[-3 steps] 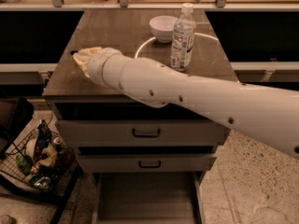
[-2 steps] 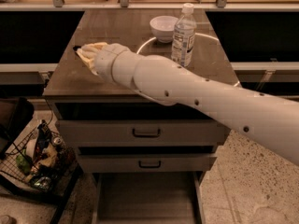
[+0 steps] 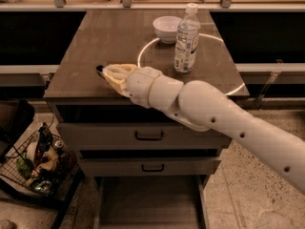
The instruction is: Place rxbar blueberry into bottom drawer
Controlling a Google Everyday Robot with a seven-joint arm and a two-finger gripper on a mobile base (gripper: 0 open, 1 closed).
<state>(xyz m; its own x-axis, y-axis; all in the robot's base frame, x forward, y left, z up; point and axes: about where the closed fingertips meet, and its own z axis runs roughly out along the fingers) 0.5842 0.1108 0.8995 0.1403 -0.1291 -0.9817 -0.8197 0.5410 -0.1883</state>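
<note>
Rxbar blueberry: only a dark sliver shows at the tip of the tool, low over the table; the rest is hidden. Judged light, flat and slick-wrapped, so best pinched across its narrow width. The tool clamps it. Bottom drawer lies open below the tool.

The bottom drawer stands pulled out at the foot of the cabinet, lowest of its three drawers: a wide, shallow grey-brown tray with low side walls, lying level. Of the rxbar blueberry only a small dark sliver shows, at the front left of the cabinet's top, right at the tip of the gripper. The bar is held.
</note>
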